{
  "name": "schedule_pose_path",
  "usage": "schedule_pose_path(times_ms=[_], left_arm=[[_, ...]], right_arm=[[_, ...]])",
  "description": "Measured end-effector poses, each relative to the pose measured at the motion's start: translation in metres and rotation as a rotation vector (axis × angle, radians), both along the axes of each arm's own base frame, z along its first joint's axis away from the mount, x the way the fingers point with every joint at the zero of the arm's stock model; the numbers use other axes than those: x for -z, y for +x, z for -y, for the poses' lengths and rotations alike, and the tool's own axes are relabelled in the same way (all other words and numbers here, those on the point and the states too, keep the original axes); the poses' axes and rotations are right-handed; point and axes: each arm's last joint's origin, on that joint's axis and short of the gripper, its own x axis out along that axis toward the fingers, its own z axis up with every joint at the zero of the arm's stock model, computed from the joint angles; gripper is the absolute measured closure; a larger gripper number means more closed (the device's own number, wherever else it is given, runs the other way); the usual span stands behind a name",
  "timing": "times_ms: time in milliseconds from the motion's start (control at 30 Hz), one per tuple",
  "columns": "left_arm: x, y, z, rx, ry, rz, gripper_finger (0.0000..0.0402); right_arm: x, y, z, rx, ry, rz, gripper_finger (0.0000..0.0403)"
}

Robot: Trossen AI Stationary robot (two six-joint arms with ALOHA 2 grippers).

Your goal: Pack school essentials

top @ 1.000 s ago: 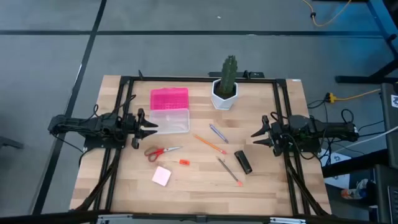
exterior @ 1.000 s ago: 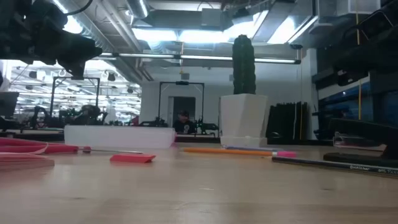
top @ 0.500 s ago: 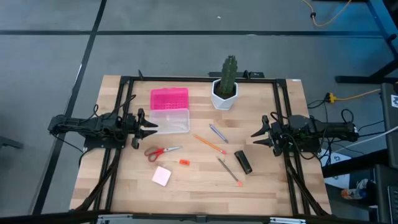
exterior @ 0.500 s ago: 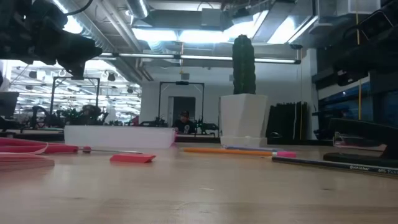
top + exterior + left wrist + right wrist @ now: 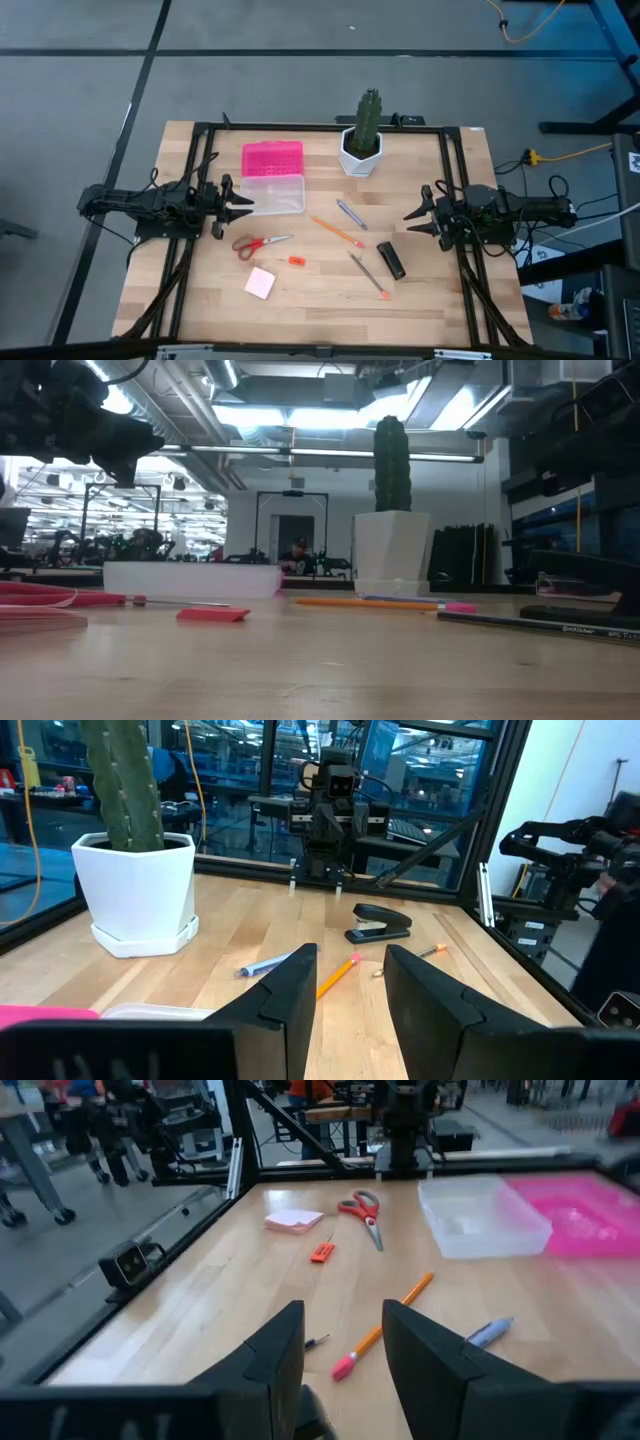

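Nothing is shifting among the school essentials: across the last second every piece is lying exactly where it was, so the packing is not yet beginning. The red-handled scissors, glossy plastic loops on thin steel blades, are lying left of centre, with the tiny orange-red piece just beside them and the soft pink square pad nearer. The slim orange pencil, two thin pens and the matte black stapler are lying right of centre. The clear box is sitting open just left of centre at the back, its pink lid folded back. The left gripper and right gripper are still waiting at the table's sides, jaws spread, empty.
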Motion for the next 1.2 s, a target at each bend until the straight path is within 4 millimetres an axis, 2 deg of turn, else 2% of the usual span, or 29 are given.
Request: schedule_pose_path(times_ms=[233, 467, 667, 733, 1000, 1200], left_arm=[[0.000, 0.000, 0.000, 0.000, 0.000, 0.000, 0.0288], [0.000, 0.000, 0.000, 0.000, 0.000, -0.001, 0.0288], [0.000, 0.000, 0.000, 0.000, 0.000, 0.000, 0.0288], [0.000, 0.000, 0.000, 0.000, 0.000, 0.000, 0.0288], [0.000, 0.000, 0.000, 0.000, 0.000, 0.000, 0.0288], [-0.001, 0.000, -0.001, -0.036, -0.001, 0.007, 0.0288]], right_arm=[[-0.003, 0.000, 0.000, 0.016, 0.110, 0.006, 0.0264], [-0.012, 0.001, 0.000, 0.031, 0.116, 0.104, 0.0264], [-0.025, 0.001, 0.010, 0.370, 0.122, 0.256, 0.0264], [-0.028, 0.001, 0.012, 0.431, 0.129, 0.281, 0.0264], [-0.030, 0.002, 0.013, 0.448, 0.145, 0.297, 0.0264], [-0.045, 0.009, 0.012, 0.445, 0.306, 0.325, 0.0264]])
